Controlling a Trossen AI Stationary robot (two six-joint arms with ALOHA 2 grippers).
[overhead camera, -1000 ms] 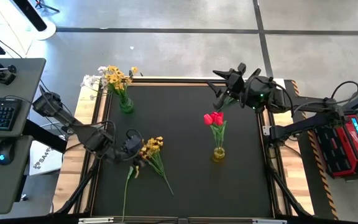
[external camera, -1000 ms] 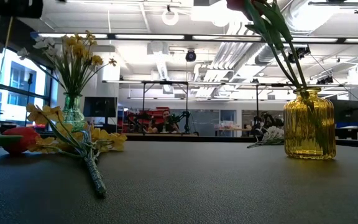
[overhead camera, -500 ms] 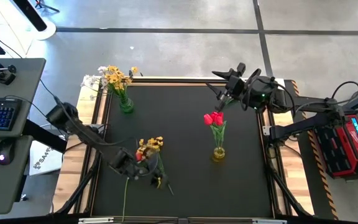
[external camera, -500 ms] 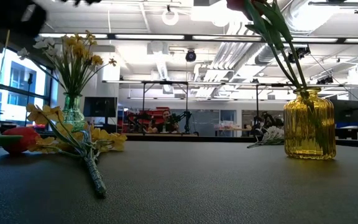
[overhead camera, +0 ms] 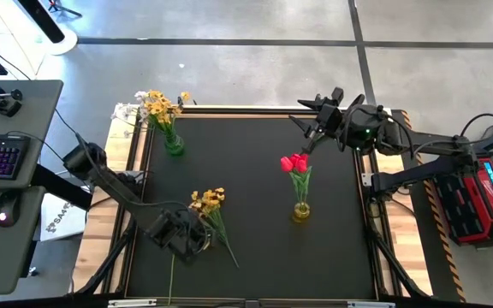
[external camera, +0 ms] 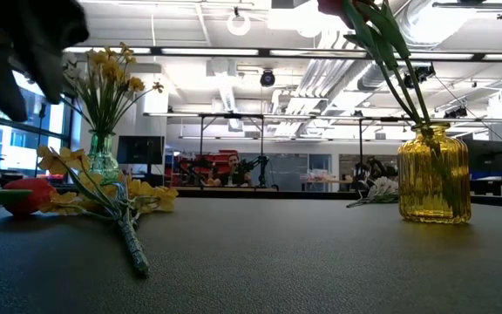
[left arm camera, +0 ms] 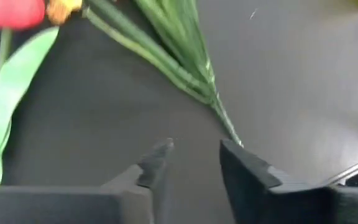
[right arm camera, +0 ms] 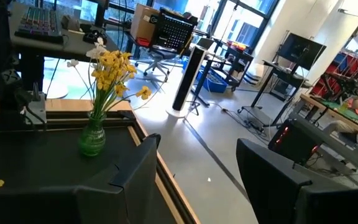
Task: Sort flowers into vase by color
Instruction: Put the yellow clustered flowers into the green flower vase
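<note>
Now, far left at the back, the green vase [overhead camera: 173, 145] holds yellow flowers [overhead camera: 156, 104]. Left gripper [overhead camera: 194, 243] sits low near the front-left of the mat [overhead camera: 255, 171], fingers apart w/ nothing between, over a yellow bunch [overhead camera: 208, 202] and red tulip [left arm camera: 10, 12] lying flat. Centre-right, the yellow vase [overhead camera: 301, 210] holds red tulips [overhead camera: 294, 162]. Right gripper [overhead camera: 312, 129] hovers at the back-right, fingers apart, empty. White sprig [external camera: 375, 194] lies behind the yellow vase in the low view.
</note>
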